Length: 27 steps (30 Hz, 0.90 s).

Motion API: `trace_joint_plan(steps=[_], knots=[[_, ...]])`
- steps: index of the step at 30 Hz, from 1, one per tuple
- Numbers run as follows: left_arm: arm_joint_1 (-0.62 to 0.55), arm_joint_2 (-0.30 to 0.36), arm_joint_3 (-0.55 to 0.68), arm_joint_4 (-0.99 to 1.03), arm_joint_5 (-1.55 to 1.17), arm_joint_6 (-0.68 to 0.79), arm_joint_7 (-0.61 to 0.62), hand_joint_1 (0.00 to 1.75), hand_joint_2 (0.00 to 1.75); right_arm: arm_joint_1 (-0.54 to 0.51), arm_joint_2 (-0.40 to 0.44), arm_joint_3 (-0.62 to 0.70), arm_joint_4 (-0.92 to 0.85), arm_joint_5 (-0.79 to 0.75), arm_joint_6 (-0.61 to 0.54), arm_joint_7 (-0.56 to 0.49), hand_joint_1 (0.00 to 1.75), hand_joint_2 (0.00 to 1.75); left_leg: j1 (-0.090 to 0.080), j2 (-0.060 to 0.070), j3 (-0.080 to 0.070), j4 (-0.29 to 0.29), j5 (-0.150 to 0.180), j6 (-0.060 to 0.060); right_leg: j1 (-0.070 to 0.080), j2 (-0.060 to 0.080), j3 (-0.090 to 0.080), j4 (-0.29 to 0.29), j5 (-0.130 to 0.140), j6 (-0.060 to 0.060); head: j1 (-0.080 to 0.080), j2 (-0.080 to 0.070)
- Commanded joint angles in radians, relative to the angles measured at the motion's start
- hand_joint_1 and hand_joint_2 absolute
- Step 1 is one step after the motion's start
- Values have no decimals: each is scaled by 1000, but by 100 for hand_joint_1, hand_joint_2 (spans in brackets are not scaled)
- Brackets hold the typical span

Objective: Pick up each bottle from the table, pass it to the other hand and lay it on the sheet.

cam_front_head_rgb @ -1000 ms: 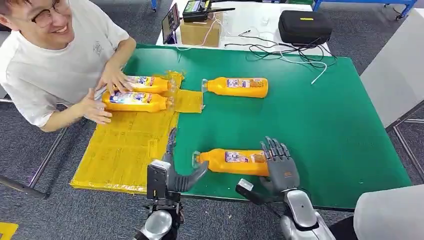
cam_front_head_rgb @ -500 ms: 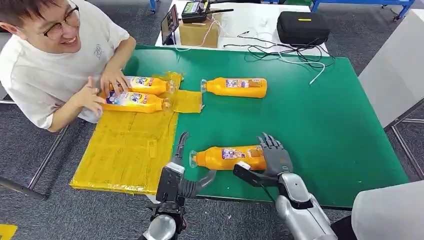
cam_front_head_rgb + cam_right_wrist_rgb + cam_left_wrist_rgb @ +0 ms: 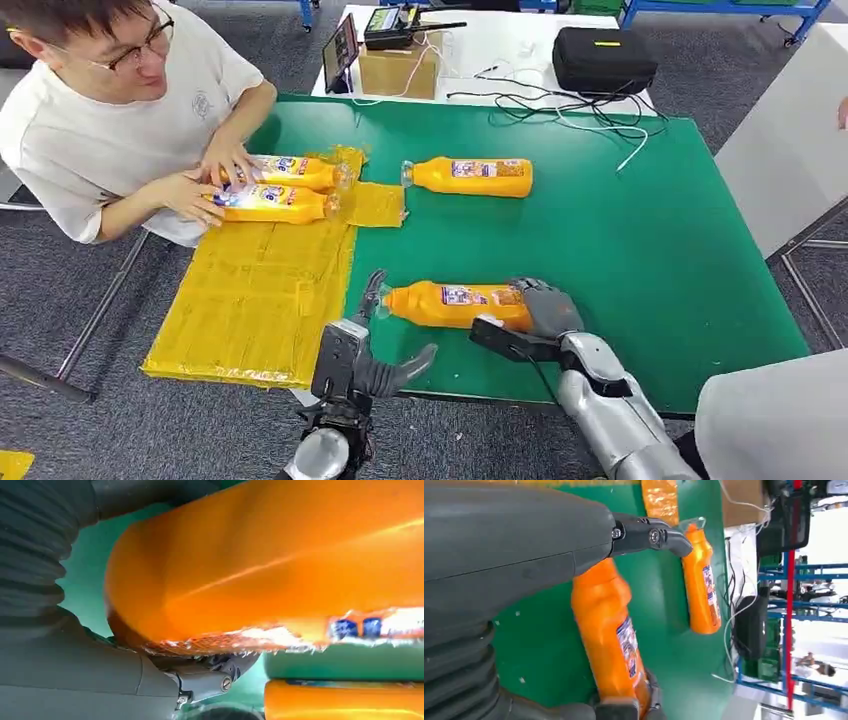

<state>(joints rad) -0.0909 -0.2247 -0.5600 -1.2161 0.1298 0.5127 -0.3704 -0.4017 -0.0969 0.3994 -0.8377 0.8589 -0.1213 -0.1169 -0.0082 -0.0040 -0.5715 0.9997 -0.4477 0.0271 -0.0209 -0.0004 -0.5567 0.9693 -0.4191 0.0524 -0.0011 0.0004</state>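
Between both hands, the bottle (image 3: 455, 303) sits gripped in the right robot hand (image 3: 545, 308).

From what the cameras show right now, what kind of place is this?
Probably a robotics lab or test room: a green work table with loose cables, a black equipment case on a second table, grey carpet, and a person seated beside the yellow sheet.

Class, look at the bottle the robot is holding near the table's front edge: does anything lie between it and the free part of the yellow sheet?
Nothing lies on the green table between the held bottle and the yellow sheet. The open left hand waits beside the cap, as the handover requires.
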Motion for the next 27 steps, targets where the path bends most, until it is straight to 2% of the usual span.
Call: trace_joint_plan(steps=[1,4,8,10,11,14,15,18,22,25,27], knots=[[-44,0,26,73,25,110,-187,0,175,66,49,-47,19,-174,-73,-162,175,175,2,-1,1,-1,0,-3,2,-2,1,-2,0,-3,0,0],[-26,7,20,19,75,100,-208,0,175,105,66,-87,-63,-228,-143,-203,175,175,2,-1,-1,0,0,-3,2,-2,0,-1,0,-3,0,0],[20,51,-4,-123,95,119,-260,0,175,147,99,-146,-161,-307,-247,-267,175,175,3,1,-4,1,-1,-2,3,1,-3,1,-1,-3,0,0],[59,82,-14,-236,93,126,-285,0,175,175,128,-202,-235,-410,-286,-315,175,175,1,0,-7,1,-1,-2,1,1,-6,2,-1,-2,-1,0],[83,97,-8,-310,169,80,-261,0,175,191,140,-238,-283,-450,-364,-353,175,175,2,2,-7,1,-2,-3,2,2,-6,1,-1,-3,0,0],[98,106,-7,-363,203,56,-236,0,175,203,138,-254,-324,-467,-386,-354,175,175,2,1,-9,1,-2,-2,1,2,-8,2,-1,-2,0,0],[118,119,-1,-421,272,-20,-211,0,175,211,153,-285,-357,-503,-433,-391,175,175,1,0,-10,0,0,-2,1,1,-9,2,-1,-2,0,0],[148,139,-1,-472,299,-105,-169,0,175,229,162,-311,-411,-534,-477,-424,175,175,2,-1,-10,1,-2,-3,2,2,-9,2,-2,-3,0,0],[173,131,13,-437,351,-205,-106,0,175,270,165,-309,-483,-553,-486,-442,175,175,2,-1,-11,0,-1,-3,2,1,-10,1,-1,-3,0,0],[169,129,5,-383,397,-292,-66,0,175,286,158,-240,-494,-551,-395,-426,175,175,1,-2,-11,-1,-1,-2,1,0,-10,0,-1,-2,0,0],[158,130,-11,-342,421,-352,-51,0,175,280,149,-143,-474,-511,-320,-414,175,175,1,-2,-11,-1,-1,-2,1,1,-10,0,-1,-2,0,0]])
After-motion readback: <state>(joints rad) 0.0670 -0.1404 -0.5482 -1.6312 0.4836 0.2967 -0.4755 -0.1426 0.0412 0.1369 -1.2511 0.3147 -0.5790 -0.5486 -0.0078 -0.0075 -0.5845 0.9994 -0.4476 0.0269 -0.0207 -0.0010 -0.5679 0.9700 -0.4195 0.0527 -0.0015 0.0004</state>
